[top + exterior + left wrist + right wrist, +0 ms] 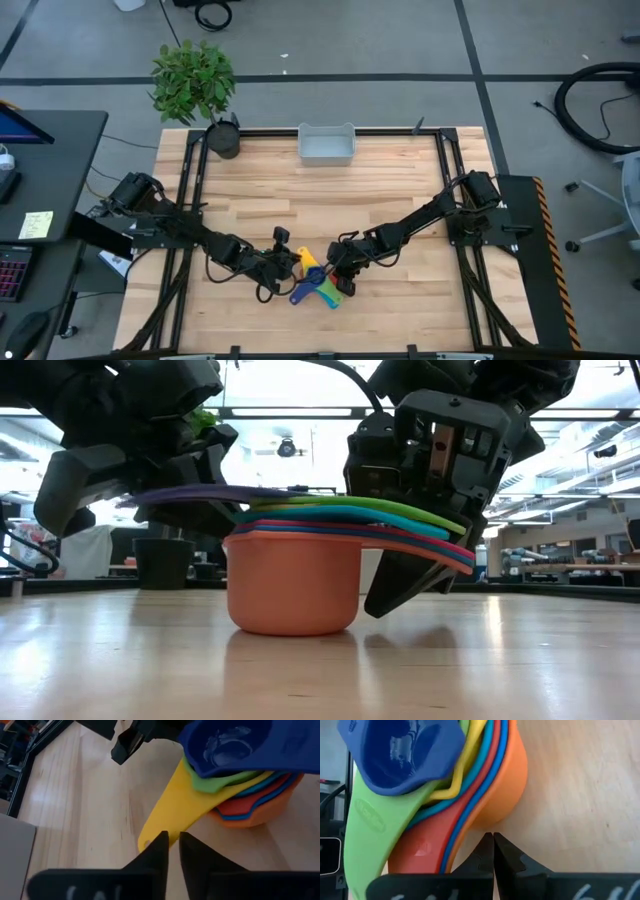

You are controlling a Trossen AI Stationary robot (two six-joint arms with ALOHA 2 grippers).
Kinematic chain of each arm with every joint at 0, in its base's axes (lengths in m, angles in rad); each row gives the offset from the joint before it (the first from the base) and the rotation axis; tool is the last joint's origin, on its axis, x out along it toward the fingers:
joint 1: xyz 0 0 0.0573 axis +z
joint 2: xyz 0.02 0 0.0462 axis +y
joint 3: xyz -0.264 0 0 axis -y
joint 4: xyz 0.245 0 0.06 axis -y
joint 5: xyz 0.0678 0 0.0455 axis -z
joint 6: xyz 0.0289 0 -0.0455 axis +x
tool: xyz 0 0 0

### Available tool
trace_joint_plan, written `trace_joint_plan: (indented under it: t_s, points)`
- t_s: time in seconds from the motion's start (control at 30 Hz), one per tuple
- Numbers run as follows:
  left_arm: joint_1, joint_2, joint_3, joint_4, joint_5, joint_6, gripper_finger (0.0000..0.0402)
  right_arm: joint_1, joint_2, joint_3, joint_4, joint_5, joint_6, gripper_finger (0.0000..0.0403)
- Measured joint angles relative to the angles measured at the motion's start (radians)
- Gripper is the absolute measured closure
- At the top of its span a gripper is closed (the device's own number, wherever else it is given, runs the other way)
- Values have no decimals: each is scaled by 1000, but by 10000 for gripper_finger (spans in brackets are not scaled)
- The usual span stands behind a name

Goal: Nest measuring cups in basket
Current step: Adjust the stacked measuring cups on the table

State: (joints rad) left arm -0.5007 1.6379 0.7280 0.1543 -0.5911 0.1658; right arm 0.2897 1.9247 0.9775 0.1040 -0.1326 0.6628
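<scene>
**Nested cup stack at front of table, basket at far edge**

The measuring cups [318, 284] sit nested in one stack on the wooden table [320, 200], near its front edge and between the two grippers. In the low view the orange cup [291, 582] is at the bottom, resting on the tabletop, with the red, blue, light blue and green handles fanned above it. The dark blue cup [402, 755] lies on top of the stack. The yellow handle [167, 815] points out toward the left gripper.

The left gripper [172, 845] is at the tip of the yellow handle. Its fingers stand close together with a narrow gap; whether they pinch the handle cannot be told.

The right gripper [492, 845] is on the opposite side of the stack, its fingers pressed together and holding nothing. The tips are just beside the orange cup's wall, where the handles spread; contact cannot be confirmed.

The basket [327, 145] stands at the far edge of the table, well apart from the stack. A dark plant pot [223, 138] with a green plant is at the far left corner.
</scene>
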Motion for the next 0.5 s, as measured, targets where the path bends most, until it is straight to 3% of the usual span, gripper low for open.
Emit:
trace_joint_plan:
  t_s: [0.17,0.5]
  points:
    - [0,0,0,0,17,0,393,0,0,0,3,-35,1,401]
    - [0,-1,0,0,19,2,394,0,-4,0,2,-57,-2,401]
